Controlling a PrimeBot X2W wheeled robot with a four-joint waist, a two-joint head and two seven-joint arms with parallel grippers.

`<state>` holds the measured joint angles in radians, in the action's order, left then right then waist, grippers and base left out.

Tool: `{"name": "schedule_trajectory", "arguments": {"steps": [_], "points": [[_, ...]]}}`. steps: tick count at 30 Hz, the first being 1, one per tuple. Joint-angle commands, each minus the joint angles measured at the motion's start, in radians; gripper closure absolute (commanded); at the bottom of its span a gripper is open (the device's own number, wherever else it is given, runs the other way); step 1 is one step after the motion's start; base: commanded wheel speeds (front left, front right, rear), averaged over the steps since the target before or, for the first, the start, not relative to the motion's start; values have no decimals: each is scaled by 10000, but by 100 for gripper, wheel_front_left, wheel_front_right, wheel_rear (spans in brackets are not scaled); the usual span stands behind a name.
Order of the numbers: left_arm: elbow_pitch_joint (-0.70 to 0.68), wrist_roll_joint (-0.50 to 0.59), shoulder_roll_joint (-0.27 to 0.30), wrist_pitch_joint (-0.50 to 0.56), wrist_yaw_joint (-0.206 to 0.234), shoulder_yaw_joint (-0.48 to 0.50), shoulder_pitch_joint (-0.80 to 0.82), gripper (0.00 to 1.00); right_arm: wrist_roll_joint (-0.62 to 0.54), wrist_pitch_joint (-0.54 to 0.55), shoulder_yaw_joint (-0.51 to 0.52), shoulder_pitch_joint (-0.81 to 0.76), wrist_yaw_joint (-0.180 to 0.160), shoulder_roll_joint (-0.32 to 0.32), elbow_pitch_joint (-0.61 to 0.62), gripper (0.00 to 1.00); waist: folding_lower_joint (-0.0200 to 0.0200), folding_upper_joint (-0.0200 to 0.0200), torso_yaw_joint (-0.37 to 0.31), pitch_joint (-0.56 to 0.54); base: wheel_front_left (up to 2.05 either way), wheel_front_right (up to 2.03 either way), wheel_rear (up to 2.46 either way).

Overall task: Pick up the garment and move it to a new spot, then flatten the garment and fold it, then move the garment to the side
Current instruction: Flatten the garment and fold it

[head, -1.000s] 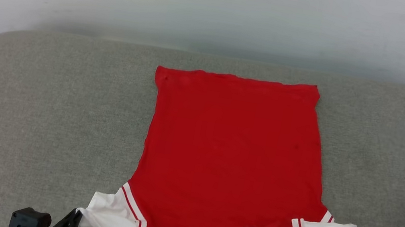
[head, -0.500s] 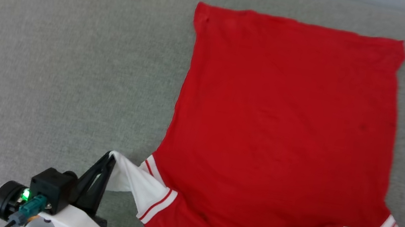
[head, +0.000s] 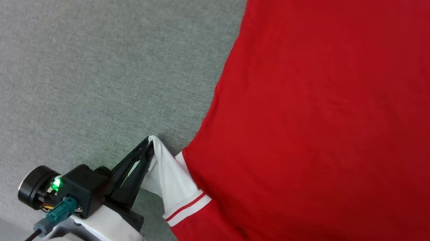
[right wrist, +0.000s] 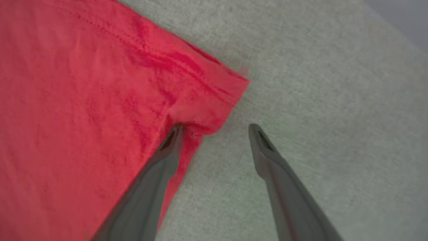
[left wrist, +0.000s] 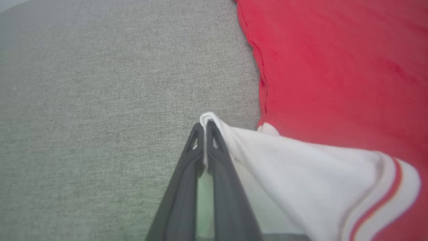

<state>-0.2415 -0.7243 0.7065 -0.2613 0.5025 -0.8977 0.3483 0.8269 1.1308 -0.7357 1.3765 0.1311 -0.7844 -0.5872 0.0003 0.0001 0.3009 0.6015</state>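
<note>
Left gripper [head: 149, 144] clenched on white sleeve [head: 167, 177] tip of red jersey-style cloth garment [head: 328, 112].
Garment lies spread on grey woven fabric cushion [head: 58, 48], filling right of head frame, pinched sleeve at lower centre. Right gripper [right wrist: 216, 129] released, spread wide at red hem corner: one finger over cloth, other over cushion.

I see the garment [head: 325, 133] in plain red. Its sleeve [head: 165, 173] is white, with a trim of red and white stripes. The cushion [head: 79, 51] is grey with a fine woven speckle. The left gripper [head: 148, 144] is black and the right gripper [right wrist: 216, 128] dark grey. A green light [head: 55, 184] glows above a teal plug [head: 62, 206].
</note>
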Motion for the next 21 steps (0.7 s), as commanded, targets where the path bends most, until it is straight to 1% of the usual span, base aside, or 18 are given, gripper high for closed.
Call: {"name": "schedule_trajectory", "arguments": {"steps": [1, 4, 7, 8, 9, 10, 13, 16, 19, 21], "points": [[30, 60, -79, -40, 13, 26, 138, 100, -51, 13, -17, -150, -7, 85, -61, 0, -3, -1, 285, 306, 0, 0, 0], [141, 192, -198, -43, -66, -36, 231, 100, 16, 15, -153, -893, -4, 207, -240, 0, -3, -1, 338, 366, 0, 0, 0], [239, 262, -319, -46, -118, -22, 267, 100, 56, -131, -229, -1516, -6, 168, -292, 0, -3, -1, 374, 355, 0, 0, 0], [271, 269, -344, -47, -143, -4, 261, 100, 66, -202, -209, -1610, -6, 113, -300, 6, -3, -1, 374, 315, 0, 0, 0], [305, 271, -348, -46, -147, 11, 238, 100, 10, -295, -205, -1598, -6, 46, -225, 90, -3, -1, 368, 254, 0, 0, 0], [343, 286, -339, -47, -155, 39, 203, 100, -17, -396, -168, -1554, -6, 2, -177, 100, -3, -1, 350, 168, 0, 0, 0], [466, 296, -269, -49, -149, 92, 5, 100, -142, -866, 8, -1258, -7, -97, -49, 100, -3, -1, 211, -247, 0, 0, 0], [378, 229, -219, -49, -137, 195, -235, 100, -13, -1318, 256, -1135, -7, 39, -35, 100, -3, -1, 16, -794, 0, 0, 0], [328, 170, -42, -50, -71, 274, -520, 100, 165, -1685, 73, -1429, -7, 4, 296, 100, -3, -1, -246, -1403, 0, 0, 0], [304, 118, 88, -50, -21, 318, -695, 100, 295, -1825, -320, -1764, -7, -343, 769, 100, -3, -1, -431, -1798, 0, 0, 0]]}}
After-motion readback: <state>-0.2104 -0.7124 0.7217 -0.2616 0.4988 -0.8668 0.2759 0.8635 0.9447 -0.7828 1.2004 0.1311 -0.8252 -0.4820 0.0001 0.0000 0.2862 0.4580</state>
